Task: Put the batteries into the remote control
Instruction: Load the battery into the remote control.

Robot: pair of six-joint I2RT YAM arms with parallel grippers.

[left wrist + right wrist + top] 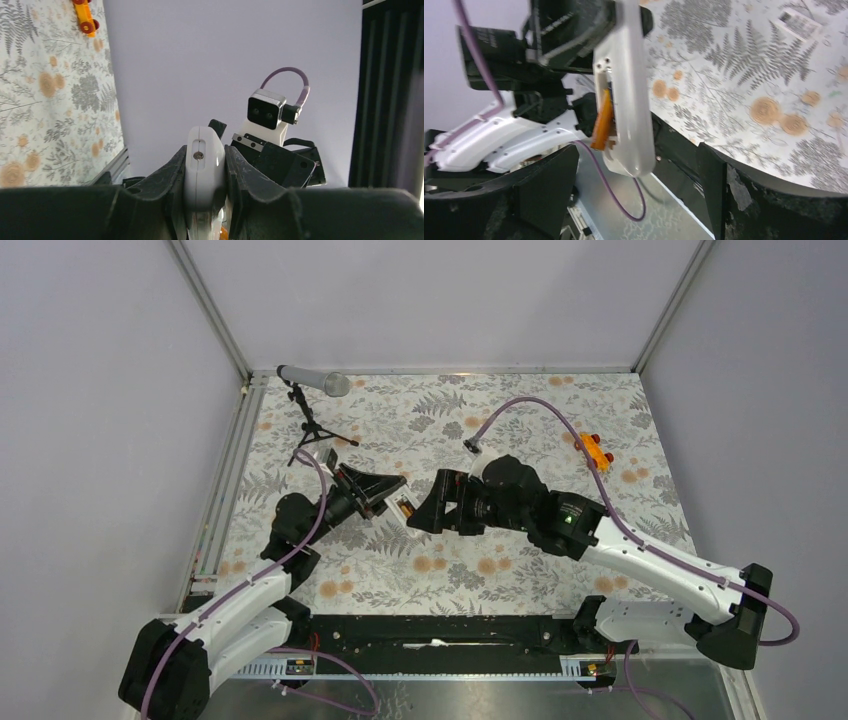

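Grips remote control (629,90) in clamped left hand (205,170), right hand (631,195) spread apart alongside. Could knock the crooked battery (601,120) loose if bumped.

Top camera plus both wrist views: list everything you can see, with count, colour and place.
remote control: one, white, gripped in midair
battery: one seen, coppery orange, in the remote's open compartment
toy car: one, orange, red wheels, far right
microphone: one, grey, on black tripod, far left corner
tablecloth: one, grey ferns and orange flowers, spread below
left claw: one, black, shut on the remote control
right claw: one, black, open astride the remote's end
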